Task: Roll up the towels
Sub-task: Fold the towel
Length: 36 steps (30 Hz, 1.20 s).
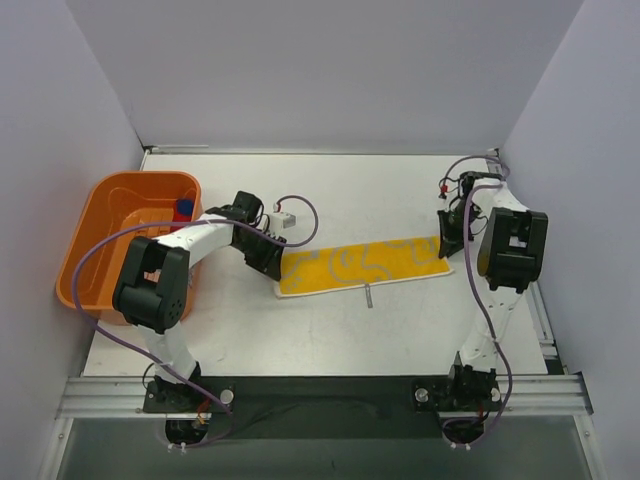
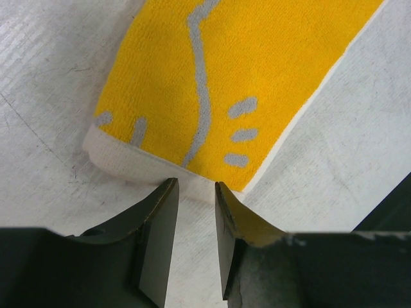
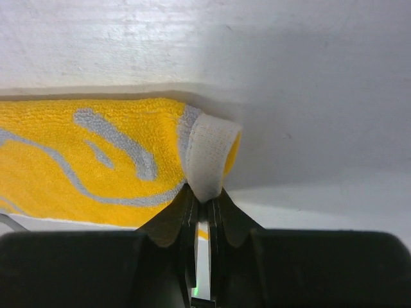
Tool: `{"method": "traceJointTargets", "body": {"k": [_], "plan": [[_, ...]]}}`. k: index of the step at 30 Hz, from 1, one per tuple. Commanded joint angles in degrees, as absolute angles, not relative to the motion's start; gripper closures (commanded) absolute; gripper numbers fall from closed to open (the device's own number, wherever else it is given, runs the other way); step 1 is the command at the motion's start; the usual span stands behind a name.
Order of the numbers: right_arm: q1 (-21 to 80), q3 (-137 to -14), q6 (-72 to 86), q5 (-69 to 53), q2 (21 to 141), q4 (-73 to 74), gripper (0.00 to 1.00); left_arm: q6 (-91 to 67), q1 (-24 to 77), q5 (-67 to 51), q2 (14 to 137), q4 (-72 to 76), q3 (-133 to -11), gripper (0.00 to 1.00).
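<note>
From the overhead camera I see the yellow towel [image 1: 365, 265] lying flat as a long strip across the middle of the surface [image 1: 330, 335], tilted a little so its right end sits farther from the arm bases. Each end of it has an arm at it. The left tool [image 1: 272, 264] is down at the left end and the right tool [image 1: 447, 235] at the right end, but from above I cannot read either set of jaws.

The wrist cameras settle that. On the left wrist view the jaws stand apart with a narrow gap, their tips right at the pale edge of the towel and nothing between them. The grey markings on the cloth run away from the tips. On the right wrist view the jaws are closed on the white hem [image 3: 207, 154], which is pinched and pulled up into a small curl off the surface, while the rest of the towel lies flat.

Only the overhead view shows the orange tub [image 1: 85, 250] at the far left. A red and blue item [image 1: 183, 208] sits inside it; it may be the other towel, but it is too small to tell. A small grey object [image 1: 368, 296] lies just near the towel's near edge.
</note>
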<state>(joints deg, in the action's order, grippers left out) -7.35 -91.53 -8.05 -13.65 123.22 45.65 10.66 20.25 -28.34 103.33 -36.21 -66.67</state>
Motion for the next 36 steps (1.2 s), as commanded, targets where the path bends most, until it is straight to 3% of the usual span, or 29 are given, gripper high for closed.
{"method": "traceJointTargets", "body": {"k": [1, 6, 13, 24, 36], "plan": [[-10.8, -92.3, -10.3, -17.2, 118.9, 50.4, 1.00, 11.8, 19.9, -30.6, 101.1, -35.6, -69.3, 0.59], [-10.0, -94.2, -10.6, -24.7, 114.1, 53.8, 1.00, 13.2, 19.9, -31.6, 99.9, -36.6, -70.4, 0.51], [-3.8, -89.9, -9.2, -35.4, 108.9, 54.8, 1.00, 12.1, 19.4, -32.1, 102.7, -37.2, -71.5, 0.50], [8.4, -91.3, -3.2, -42.9, 114.3, 49.8, 1.00, 10.4, 17.1, -33.6, 112.1, -37.5, -75.2, 0.66], [16.5, -97.5, 0.0, -42.2, 122.3, 47.1, 1.00, 9.7, 17.1, -34.1, 113.8, -37.4, -75.5, 0.66]]}}
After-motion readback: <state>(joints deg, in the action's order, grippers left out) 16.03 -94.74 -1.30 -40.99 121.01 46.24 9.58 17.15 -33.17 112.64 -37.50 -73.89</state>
